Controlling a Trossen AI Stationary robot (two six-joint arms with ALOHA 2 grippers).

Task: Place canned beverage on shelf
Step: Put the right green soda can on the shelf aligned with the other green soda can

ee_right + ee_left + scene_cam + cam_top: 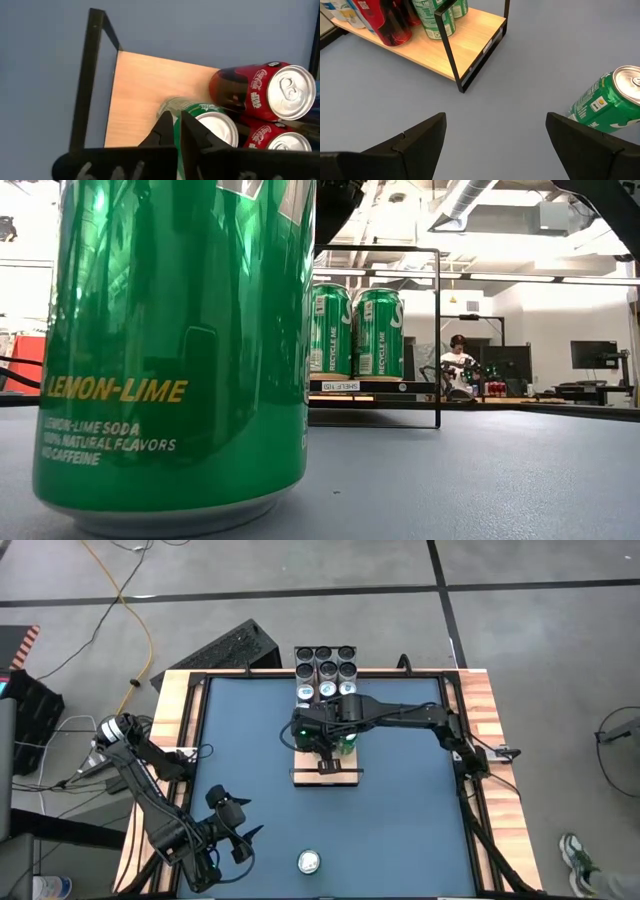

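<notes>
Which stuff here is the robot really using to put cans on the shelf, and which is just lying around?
For the job:
- shelf, pale wood plank with black wire rails
- lone green lemon-lime soda can on the blue table
- right tool, shut, above the shelf's cans
- left tool, open, near the lone can

Just lying about:
- yellow cable on the floor
- person in the room behind

Shelf [325, 776]: one.
Loose green can [309, 861] on the surface [400, 820]: one.
Can tops [326, 670] counted on the shelf from above: nine, in three rows of three. More cans are hidden under an arm [400, 715], so no total is given.
Pincers: two, the left pincer [495, 120] and the right pincer [175, 117].
Person [458, 360] seen beyond the surface: one.
</notes>
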